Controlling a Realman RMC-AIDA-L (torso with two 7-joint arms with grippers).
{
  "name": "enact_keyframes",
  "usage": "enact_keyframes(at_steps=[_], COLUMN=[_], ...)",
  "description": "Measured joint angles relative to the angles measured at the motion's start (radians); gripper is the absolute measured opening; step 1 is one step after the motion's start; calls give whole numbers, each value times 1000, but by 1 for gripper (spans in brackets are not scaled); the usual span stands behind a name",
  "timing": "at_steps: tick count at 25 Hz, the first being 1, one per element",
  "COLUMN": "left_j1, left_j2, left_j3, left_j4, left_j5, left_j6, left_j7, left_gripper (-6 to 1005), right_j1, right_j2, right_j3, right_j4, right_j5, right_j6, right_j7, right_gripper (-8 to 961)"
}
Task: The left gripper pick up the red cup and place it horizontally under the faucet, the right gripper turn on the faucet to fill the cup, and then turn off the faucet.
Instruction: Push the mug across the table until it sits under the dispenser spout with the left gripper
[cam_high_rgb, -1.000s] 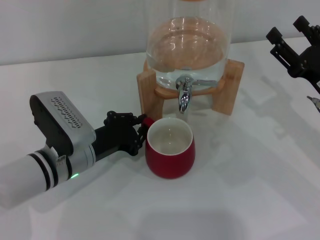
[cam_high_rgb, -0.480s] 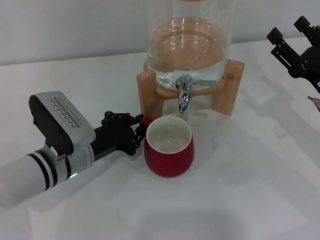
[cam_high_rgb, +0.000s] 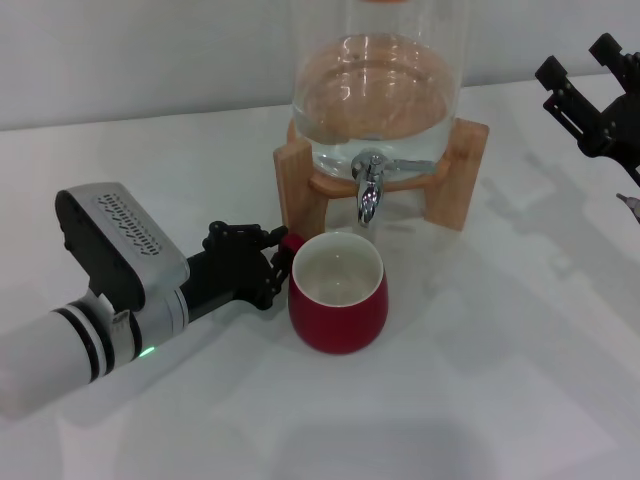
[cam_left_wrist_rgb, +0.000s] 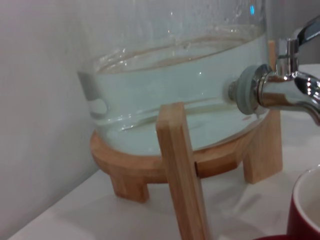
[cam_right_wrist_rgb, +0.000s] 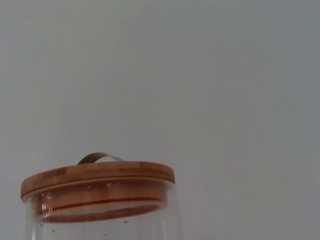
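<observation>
The red cup stands upright on the white table, its white inside empty, just in front of and below the faucet. My left gripper reaches in from the left, its black fingers shut around the cup's small red handle. The chrome faucet juts from the clear glass dispenser, with its thin lever pointing right. In the left wrist view the faucet is close, with the cup's rim at the corner. My right gripper hangs open at the far right, well away from the faucet.
The water-filled dispenser rests on a wooden stand at the back of the table. A wall stands close behind it. The right wrist view shows only the dispenser's wooden lid against that wall.
The left gripper and the cup have shifted slightly left and back. The right arm has not moved.
</observation>
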Motion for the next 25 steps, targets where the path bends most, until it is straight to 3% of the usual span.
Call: enact_keyframes(at_steps=[6,25], left_j1=[44,92], left_j2=[2,2], left_j3=[0,5], left_j4=[-53,-96], left_j5=[9,10], left_j6=[24,65], left_j7=[0,4], left_gripper=[188,198], right_j1=[-2,-4], right_j2=[0,-2], right_j3=[0,0], right_j4=[0,0], right_j5=[0,0], right_j6=[0,0], right_j7=[0,0], right_gripper=[828,827])
